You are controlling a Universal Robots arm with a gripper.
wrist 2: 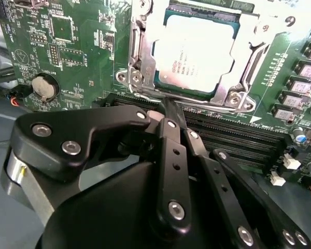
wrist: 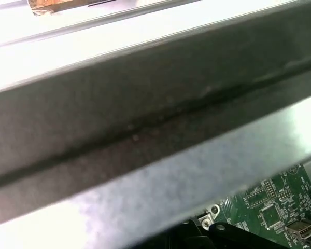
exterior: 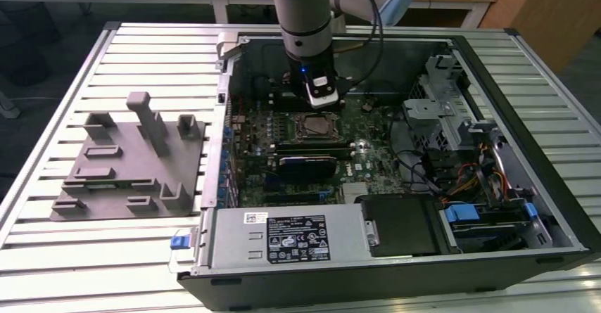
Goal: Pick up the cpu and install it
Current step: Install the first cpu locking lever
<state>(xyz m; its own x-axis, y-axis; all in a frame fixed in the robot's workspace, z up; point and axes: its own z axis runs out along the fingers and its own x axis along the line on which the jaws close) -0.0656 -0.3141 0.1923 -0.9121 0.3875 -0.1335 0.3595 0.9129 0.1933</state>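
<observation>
With the cpu (wrist 2: 197, 54) already seated in its motherboard socket (wrist 2: 140, 52) under the metal retaining frame, ready for use, the gripper (wrist 2: 168, 111) hangs just beside it inside the open computer case (exterior: 526, 207), jaws closed together and holding nothing.

No readable text: print on the cpu (wrist 2: 197, 54) and power-supply label (exterior: 298, 239) illegible.

Arm (exterior: 305, 17) vertical, hand (wrist 2: 168, 111) closed, empty.
</observation>
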